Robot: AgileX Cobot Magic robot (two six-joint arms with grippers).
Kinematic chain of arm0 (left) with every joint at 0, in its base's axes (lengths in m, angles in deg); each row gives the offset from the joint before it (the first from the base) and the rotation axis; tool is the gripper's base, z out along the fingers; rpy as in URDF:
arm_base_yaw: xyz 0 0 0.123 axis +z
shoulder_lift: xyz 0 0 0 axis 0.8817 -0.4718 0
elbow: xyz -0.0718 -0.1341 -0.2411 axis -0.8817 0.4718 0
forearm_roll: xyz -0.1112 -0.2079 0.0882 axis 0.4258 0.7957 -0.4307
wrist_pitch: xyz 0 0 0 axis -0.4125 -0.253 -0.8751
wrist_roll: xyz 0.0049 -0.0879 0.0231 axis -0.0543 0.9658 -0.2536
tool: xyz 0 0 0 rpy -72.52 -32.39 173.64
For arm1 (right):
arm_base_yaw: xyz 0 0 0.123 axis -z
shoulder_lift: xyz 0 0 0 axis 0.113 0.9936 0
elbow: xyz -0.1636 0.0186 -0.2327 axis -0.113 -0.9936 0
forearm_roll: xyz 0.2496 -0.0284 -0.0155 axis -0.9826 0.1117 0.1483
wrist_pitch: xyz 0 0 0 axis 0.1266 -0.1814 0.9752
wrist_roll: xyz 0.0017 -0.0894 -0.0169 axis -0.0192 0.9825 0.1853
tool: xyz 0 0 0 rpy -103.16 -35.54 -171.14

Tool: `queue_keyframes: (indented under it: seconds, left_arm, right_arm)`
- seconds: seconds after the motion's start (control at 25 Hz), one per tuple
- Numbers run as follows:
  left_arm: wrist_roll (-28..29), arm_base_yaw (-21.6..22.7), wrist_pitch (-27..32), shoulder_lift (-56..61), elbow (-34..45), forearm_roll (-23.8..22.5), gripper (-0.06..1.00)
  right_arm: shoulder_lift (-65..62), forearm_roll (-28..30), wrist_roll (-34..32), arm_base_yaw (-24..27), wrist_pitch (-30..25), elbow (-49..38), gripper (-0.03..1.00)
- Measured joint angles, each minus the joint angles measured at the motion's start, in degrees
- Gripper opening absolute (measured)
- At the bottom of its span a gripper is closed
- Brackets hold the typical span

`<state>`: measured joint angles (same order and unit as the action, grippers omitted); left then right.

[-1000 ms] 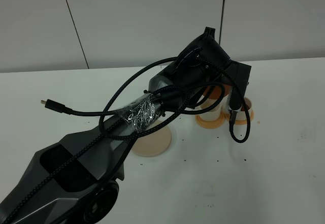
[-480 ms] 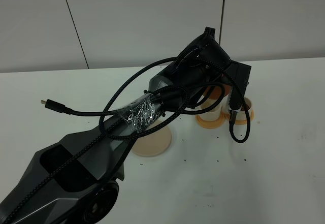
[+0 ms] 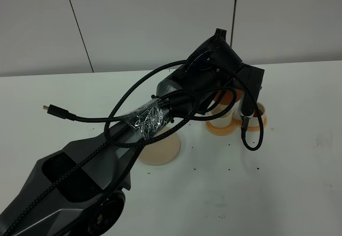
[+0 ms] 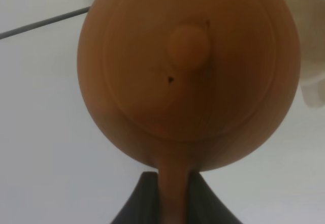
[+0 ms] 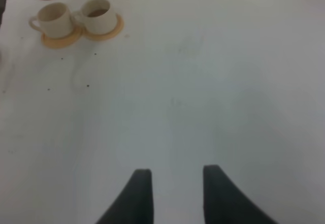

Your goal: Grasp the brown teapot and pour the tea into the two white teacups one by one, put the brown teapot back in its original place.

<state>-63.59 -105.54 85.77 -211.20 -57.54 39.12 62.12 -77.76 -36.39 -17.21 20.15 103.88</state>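
Jaws: L gripper [image 4: 172, 186] pinches brown teapot [image 4: 188, 71] handle; R gripper [image 5: 176, 176] slightly apart, empty. Only R wrist shows tea entering teacup [image 5: 99, 14]; overhead, arm [image 3: 160, 113] hides teapot.

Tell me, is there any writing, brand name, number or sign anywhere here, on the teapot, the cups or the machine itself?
No text can be read in any view.
The brown teapot, the two white teacups, the orange coasters, the beige disc, the black arm and the white table all show plain surfaces, with no lettering, label, number or sign.
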Motion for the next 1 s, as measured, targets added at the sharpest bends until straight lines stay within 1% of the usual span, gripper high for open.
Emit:
queue_keyframes:
  seconds: [0.76, 1.0]
  left_arm:
    - [-0.11, -0.06, 0.01, 0.00, 0.00, 0.05, 0.17]
    - [-0.19, -0.43, 0.01, 0.00, 0.00, -0.56, 0.17]
  right_arm:
    - [0.00, 0.00, 0.00, 0.00, 0.00, 0.00, 0.24]
    - [0.00, 0.00, 0.06, 0.00, 0.00, 0.00, 0.24]
